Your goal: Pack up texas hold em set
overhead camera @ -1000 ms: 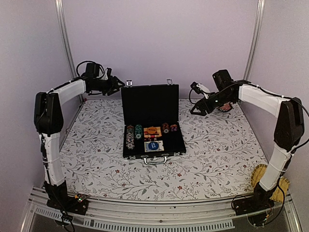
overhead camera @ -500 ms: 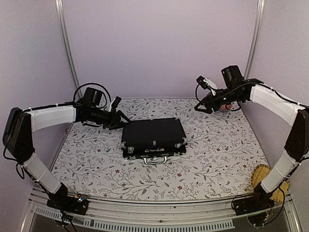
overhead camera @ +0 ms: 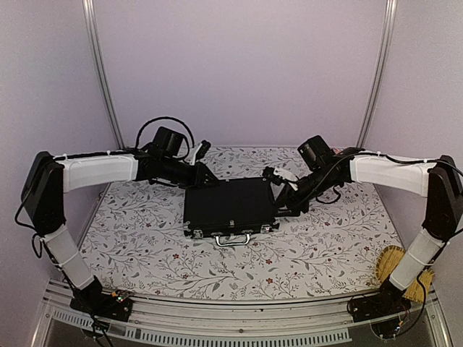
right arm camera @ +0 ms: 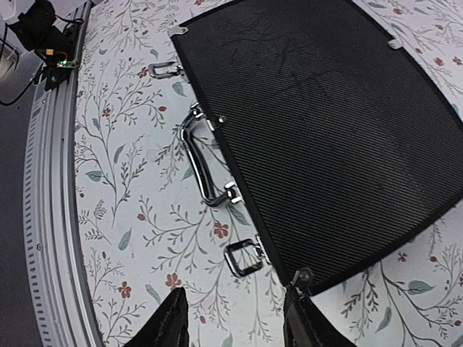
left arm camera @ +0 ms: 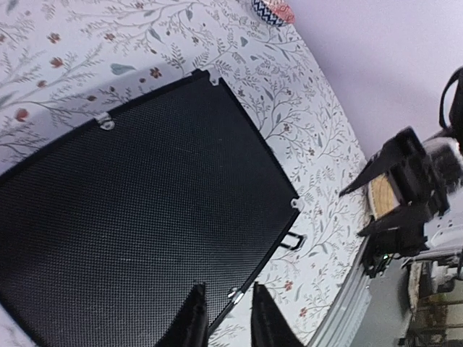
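Top external view puts the black briefcase flat on the flowered surface, lid down, silver handle on its near side, with an arm reaching in from either flank. The left end effector hangs at the case's far left corner. In the left wrist view its two fingers stand a little apart above the textured lid with nothing between them, so it is released, though I cannot tell whether a tip touches the lid. The right end effector sits low, just beside the case's right edge near its front corner. Its wrist view shows the fingers spread wide over bare surface, one tip close by that corner, gripping nothing. Flanking the case this way looks meant to press the lid flat or steady the case for fastening. A latch next to the handle juts out from the front edge as a loose loop, and its twin lies out likewise, so both look unfastened and the latching is probably what remains. With the lid down, whatever chips, dice or cards are inside are hidden, and none lie outside around the case. A woven straw piece sits well off to the case's near right, apart from the work.
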`<act>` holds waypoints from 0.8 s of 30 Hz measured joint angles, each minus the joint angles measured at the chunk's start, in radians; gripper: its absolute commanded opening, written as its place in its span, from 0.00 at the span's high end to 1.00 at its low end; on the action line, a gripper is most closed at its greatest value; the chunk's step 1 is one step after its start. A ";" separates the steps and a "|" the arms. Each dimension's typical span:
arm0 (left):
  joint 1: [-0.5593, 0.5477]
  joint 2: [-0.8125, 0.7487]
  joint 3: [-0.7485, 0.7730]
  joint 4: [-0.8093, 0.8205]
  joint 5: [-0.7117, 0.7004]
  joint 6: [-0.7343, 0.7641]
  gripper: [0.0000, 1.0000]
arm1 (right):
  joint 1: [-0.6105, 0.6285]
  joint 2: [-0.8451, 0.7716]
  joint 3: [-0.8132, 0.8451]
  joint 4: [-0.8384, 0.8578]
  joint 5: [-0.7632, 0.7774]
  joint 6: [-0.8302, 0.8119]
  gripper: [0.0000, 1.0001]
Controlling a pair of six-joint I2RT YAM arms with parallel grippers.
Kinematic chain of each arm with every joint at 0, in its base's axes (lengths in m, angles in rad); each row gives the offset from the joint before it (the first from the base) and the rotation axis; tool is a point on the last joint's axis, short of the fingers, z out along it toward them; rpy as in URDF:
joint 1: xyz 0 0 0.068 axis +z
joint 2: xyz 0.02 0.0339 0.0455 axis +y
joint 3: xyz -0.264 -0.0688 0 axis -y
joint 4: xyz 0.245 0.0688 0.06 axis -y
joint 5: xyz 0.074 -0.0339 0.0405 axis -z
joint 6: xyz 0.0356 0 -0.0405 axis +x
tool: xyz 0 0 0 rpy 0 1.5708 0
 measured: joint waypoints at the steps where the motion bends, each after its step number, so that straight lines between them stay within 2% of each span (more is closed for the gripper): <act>1: -0.023 0.032 0.017 0.015 0.000 -0.003 0.91 | 0.025 0.002 -0.006 0.001 0.000 -0.005 0.62; 4: -0.075 0.120 0.045 0.052 0.005 -0.023 0.99 | 0.082 0.013 -0.018 0.023 0.004 -0.011 0.75; 7: -0.109 0.192 0.049 0.074 0.007 -0.047 1.00 | 0.097 0.051 -0.024 0.046 0.027 -0.005 0.80; 8: -0.116 0.209 0.049 0.077 0.007 -0.057 1.00 | 0.098 0.070 -0.025 0.053 0.039 0.000 0.84; 24: -0.130 0.245 -0.025 0.151 -0.016 -0.139 1.00 | 0.163 0.184 -0.065 0.137 0.166 0.012 0.88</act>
